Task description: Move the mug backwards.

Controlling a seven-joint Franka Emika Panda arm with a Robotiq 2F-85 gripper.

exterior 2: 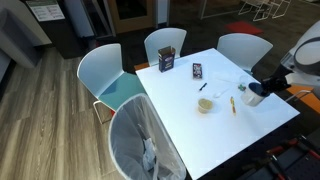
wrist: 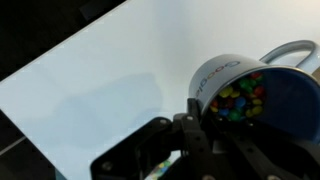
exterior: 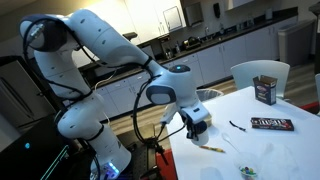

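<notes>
The mug point(wrist: 250, 85) fills the right of the wrist view. Its outer wall is pale with lettering, its inside is dark blue with colourful candies in it, and its handle points to the upper right. My gripper point(wrist: 205, 125) is closed over the mug's rim, one finger outside the wall and the other inside. In both exterior views the gripper point(exterior: 195, 126) point(exterior 2: 258, 96) is raised above the edge of the white table point(exterior 2: 215, 125), and the mug point(exterior 2: 255, 99) shows at the fingertips.
A small cream cup point(exterior 2: 205, 104), a yellow pen point(exterior 2: 233, 103), a black pen point(exterior: 238, 125), a dark flat packet point(exterior: 271, 124) and a dark brown box point(exterior: 265, 90) are on the table. White chairs point(exterior 2: 105, 75) stand around it.
</notes>
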